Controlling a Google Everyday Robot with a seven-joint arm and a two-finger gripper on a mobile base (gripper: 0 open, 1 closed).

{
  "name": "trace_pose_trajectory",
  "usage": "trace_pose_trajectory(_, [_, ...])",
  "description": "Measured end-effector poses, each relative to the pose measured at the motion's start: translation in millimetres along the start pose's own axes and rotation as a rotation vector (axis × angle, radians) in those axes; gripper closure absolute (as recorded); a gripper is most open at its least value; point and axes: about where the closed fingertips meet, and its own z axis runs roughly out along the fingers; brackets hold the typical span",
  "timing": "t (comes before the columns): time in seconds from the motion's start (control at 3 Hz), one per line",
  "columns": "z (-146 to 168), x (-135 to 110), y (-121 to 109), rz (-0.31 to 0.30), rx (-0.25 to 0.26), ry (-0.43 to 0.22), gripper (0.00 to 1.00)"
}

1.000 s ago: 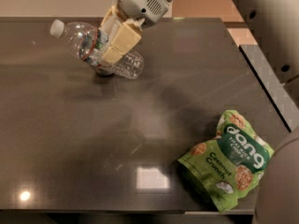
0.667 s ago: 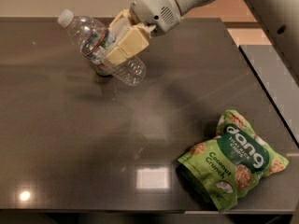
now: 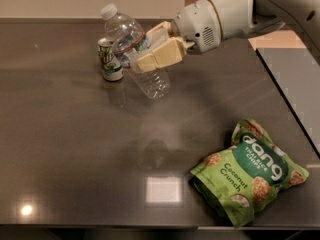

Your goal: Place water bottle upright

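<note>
The water bottle [image 3: 131, 48] is clear ribbed plastic with a white cap at the upper left and a red-edged label band. It hangs tilted above the dark table [image 3: 75, 149], cap up and to the left, base down and to the right. My gripper [image 3: 150, 49] reaches in from the upper right on a white arm and is shut on the bottle's middle, with cream-coloured fingers [image 3: 159, 56] across it. The bottle's base is off the table.
A green-and-white soda can [image 3: 109, 60] stands upright just left of and behind the bottle. A green bag of coconut crunch chips [image 3: 250, 171] lies at the front right. The table's right edge runs beside a grey surface [image 3: 295, 79].
The gripper has kept the bottle off the table and swung it more upright, moving right. The soda can behind it has come into view.
</note>
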Motion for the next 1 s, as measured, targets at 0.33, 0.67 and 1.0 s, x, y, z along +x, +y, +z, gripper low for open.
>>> trace_pose_trajectory(0.33, [-9,9,-6,0.008,0.021,-0.064,1.00])
trace_pose_trajectory(0.67, [-9,16,-15,0.003,0.031,-0.126,1.00])
trace_pose_trajectory(1.0, [-8,24,-23,-0.002,0.040,-0.166,1.00])
